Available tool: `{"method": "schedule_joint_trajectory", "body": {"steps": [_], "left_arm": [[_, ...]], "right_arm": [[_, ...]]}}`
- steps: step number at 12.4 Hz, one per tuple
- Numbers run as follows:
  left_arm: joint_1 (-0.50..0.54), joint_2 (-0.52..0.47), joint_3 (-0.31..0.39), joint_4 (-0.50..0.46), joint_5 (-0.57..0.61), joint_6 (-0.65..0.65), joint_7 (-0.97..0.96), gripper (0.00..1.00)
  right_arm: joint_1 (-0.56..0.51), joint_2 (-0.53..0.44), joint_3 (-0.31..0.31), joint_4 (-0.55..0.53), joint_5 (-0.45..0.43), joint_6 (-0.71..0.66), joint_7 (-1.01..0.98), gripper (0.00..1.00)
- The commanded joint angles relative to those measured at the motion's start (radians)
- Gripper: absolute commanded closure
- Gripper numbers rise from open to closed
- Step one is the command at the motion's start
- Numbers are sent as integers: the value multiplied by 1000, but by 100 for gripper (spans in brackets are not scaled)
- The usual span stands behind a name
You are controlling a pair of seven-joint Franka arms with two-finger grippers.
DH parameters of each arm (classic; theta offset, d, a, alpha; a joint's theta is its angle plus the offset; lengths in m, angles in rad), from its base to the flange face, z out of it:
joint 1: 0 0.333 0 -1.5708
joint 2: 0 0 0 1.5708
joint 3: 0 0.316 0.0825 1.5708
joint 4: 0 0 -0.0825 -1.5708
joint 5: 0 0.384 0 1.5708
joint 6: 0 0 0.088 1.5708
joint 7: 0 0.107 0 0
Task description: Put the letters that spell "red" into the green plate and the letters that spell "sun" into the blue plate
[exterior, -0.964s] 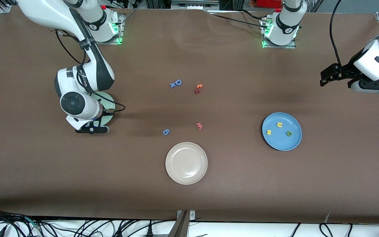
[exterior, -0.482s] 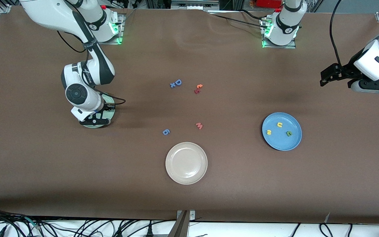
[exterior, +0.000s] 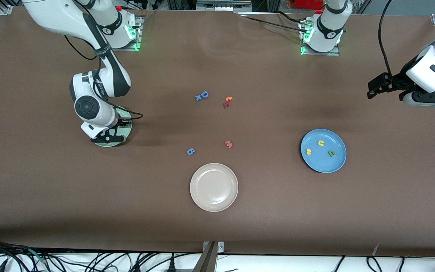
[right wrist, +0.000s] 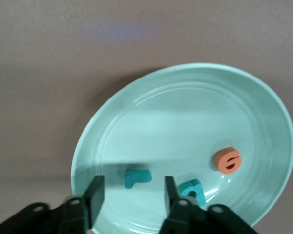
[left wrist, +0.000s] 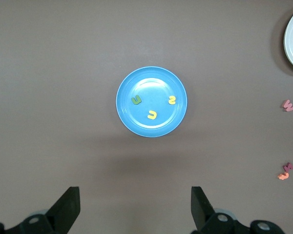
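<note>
Nearest the front camera sits the beige plate point(exterior: 213, 187), with nothing in it. A little farther, toward the left arm's end of the table, lies the blue plate point(exterior: 323, 150), holding the yellow "s" point(exterior: 308, 151), the yellow "u" point(exterior: 320, 142) and the olive-green "n" point(exterior: 331, 153), spread apart on its floor. Just beyond the beige plate lie the blue "6"-shaped letter point(exterior: 190, 151) and the pink "w" point(exterior: 228, 144) on the bare brown table point(exterior: 263, 211). Toward the right arm's end is the green plate point(right wrist: 263, 97), mostly covered in the front view by the right gripper point(exterior: 106, 138), which hangs low over it. The right wrist view shows that gripper's fingers parted and holding nothing, with the smaller teal "r" point(right wrist: 137, 177) lying on the plate between them; the teal "d" point(right wrist: 193, 190) lies just beside one finger and the orange round "e" point(right wrist: 227, 160) near it, all three inside the rim. Farther still, mid-table, lie the larger blue "D" point(exterior: 202, 95) and a small red and orange pair of letters point(exterior: 227, 101). The left gripper point(exterior: 385, 85) waits high over the table's edge at its own end, fingers spread wide and empty. Black cables point(exterior: 89, 260) run along the table's near edge.
</note>
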Motion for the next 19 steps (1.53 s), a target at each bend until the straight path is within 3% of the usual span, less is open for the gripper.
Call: {"method": "schedule_joint_trajectory", "body": {"steps": [1, 5, 11, 13, 17, 19], "left_arm": [[11, -7, -6, 0, -20, -14, 1, 0], [11, -8, -6, 2, -20, -14, 1, 0], [11, -7, -6, 2, -20, -14, 1, 0], [11, -8, -6, 2, -20, -14, 1, 0], [11, -7, -6, 2, -20, -14, 1, 0], [11, -7, -6, 2, -20, -14, 1, 0]], "right_arm": [[5, -95, -6, 42, 29, -112, -24, 1], [5, -109, -6, 314, 33, -433, -21, 1], [4, -109, -41, 599, 54, -698, -36, 0], [-30, -124, -26, 635, 45, -719, -40, 0], [-133, -194, 52, 615, 45, -694, -38, 0], [-138, -216, 55, 592, 49, -671, -38, 0]]}}
